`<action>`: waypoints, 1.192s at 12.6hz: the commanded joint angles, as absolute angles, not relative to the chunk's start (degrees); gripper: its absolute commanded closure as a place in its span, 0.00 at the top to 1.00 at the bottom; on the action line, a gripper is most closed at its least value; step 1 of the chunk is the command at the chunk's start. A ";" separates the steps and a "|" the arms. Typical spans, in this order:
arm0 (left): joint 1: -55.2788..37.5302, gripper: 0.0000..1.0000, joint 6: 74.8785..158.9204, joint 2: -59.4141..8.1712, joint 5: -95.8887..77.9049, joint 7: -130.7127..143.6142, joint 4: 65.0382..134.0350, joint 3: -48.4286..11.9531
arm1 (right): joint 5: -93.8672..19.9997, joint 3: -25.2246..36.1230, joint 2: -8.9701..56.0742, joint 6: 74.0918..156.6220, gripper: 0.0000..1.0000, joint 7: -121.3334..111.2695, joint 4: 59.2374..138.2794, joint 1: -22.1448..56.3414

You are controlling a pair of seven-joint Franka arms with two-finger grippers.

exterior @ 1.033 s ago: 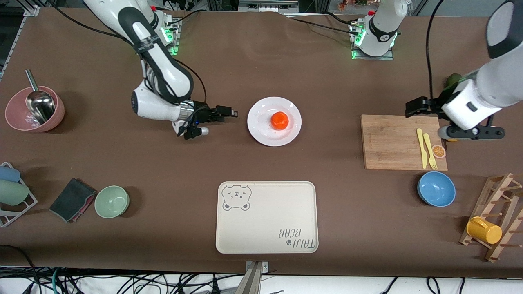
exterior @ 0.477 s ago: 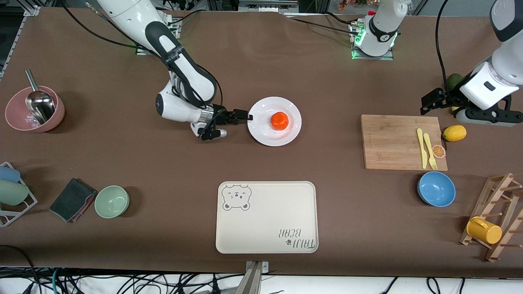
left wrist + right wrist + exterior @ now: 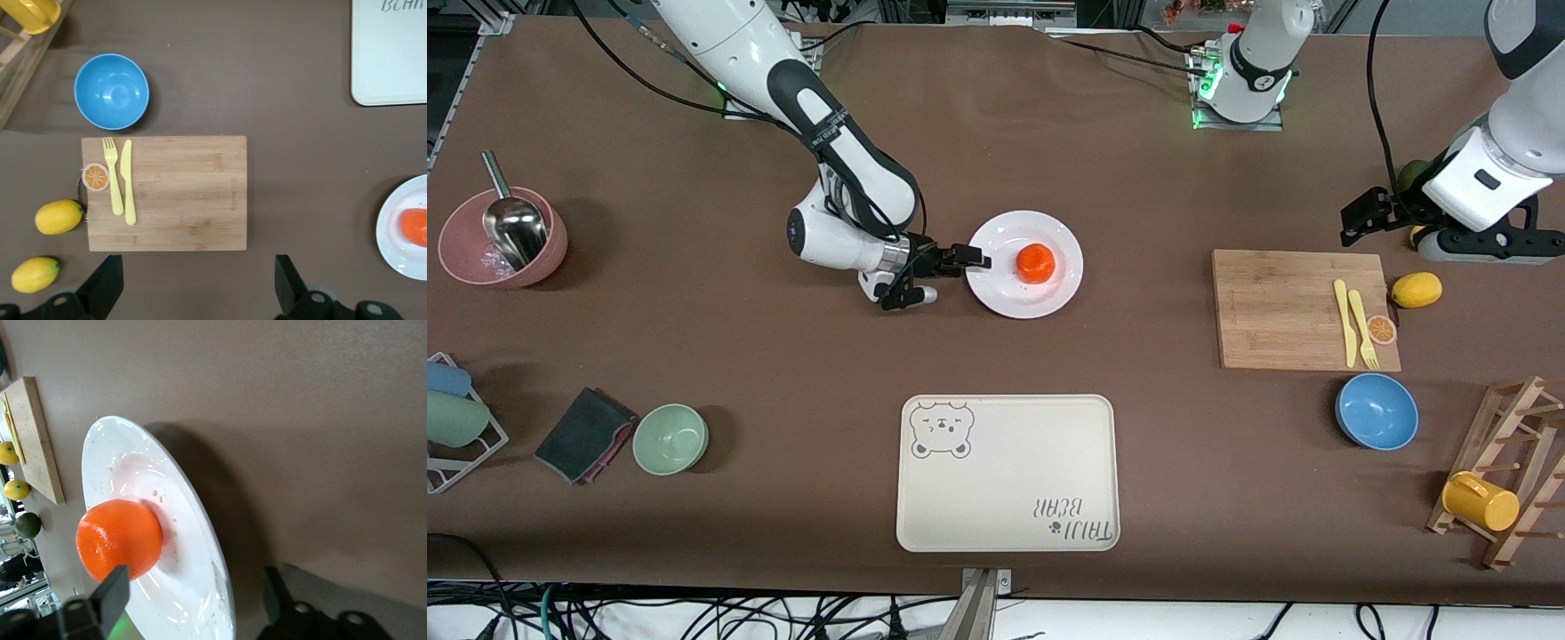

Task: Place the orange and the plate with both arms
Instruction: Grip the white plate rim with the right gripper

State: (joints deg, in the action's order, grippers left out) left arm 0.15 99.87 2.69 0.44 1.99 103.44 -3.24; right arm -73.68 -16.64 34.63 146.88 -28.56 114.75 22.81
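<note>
Front view, glossy orange [image 3: 1036, 262], white plate [image 3: 1024, 295]

A brown tabletop [image 3: 996, 356] is covered with scattered items. The white plate [image 3: 1024, 263] is set near its middle, with a beige bear tray [image 3: 1007, 473] laid nearer the front camera. Toward the left arm's end, a wooden cutting board [image 3: 1303, 309], a lemon [image 3: 1416, 289] just beside it, a blue bowl [image 3: 1376, 411] and a wooden rack [image 3: 1507, 471] are found. Toward the right arm's end, a pink bowl [image 3: 502, 236], a green bowl [image 3: 671, 438] and a folded dark cloth [image 3: 584, 435] are seen.
</note>
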 commanded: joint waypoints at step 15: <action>-0.26 1.00 99.58 2.55 2.55 2.90 102.30 -3.96 | -81.73 -16.35 34.02 142.40 0.00 -42.45 113.03 17.59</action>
